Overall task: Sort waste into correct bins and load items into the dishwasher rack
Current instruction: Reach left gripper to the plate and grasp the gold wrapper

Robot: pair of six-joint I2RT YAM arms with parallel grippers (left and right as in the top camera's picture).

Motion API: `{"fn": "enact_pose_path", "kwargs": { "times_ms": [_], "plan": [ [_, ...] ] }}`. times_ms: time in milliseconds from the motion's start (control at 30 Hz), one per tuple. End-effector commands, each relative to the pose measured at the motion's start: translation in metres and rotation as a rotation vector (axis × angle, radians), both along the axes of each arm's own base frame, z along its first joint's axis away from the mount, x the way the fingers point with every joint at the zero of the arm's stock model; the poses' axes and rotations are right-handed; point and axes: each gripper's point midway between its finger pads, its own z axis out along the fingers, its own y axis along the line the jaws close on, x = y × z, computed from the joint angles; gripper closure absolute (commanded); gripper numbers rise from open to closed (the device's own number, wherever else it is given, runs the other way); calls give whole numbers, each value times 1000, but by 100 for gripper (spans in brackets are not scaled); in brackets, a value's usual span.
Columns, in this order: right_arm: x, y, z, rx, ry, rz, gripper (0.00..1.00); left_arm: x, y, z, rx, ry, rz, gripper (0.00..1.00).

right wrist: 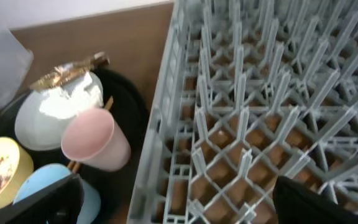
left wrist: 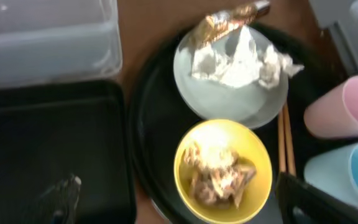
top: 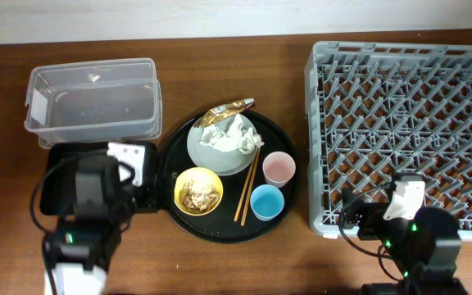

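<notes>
A pale plate [top: 220,152] on the round black tray holds crumpled white tissue [top: 232,133] and a gold-brown foil wrapper [top: 232,108]. A yellow bowl [top: 198,192] holds beige food scraps [left wrist: 216,171]. A pink cup [top: 279,168], a blue cup [top: 267,202] and wooden chopsticks [top: 247,187] lie to their right. The clear tub [top: 93,102] is at the back left, with the shallow black tray [top: 56,176] in front of it. The grey rack [top: 408,123] is at the right. My left gripper [left wrist: 185,208] is open and empty above the tray's right edge, near the bowl. My right gripper [right wrist: 185,208] is open and empty over the rack's front left corner.
The large round black tray [top: 228,229] carries the dishes between the bins and the rack. Brown tabletop [top: 236,65] shows behind it. My left arm [top: 88,213] covers much of the shallow black tray. My right arm [top: 420,242] stands at the rack's front edge.
</notes>
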Motion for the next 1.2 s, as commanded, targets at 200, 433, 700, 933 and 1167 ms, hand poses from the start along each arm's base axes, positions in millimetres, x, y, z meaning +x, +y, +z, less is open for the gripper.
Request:
{"fn": "enact_pose_path", "kwargs": {
  "times_ms": [200,433,700,933,1167],
  "plan": [
    [8,0,7,14,248,2,2,30,-10,34,-26,134,-24,1],
    [10,0,-1,16,289,2,2,69,-16,61,-12,-66,-71,1],
    [10,0,-1,17,290,2,2,139,-66,46,100,-236,-221,1],
    [10,0,-1,17,291,2,2,195,-105,-34,94,-220,-275,2],
    [9,0,-2,16,292,2,2,196,-111,-127,116,-49,-299,2]
  ]
}}
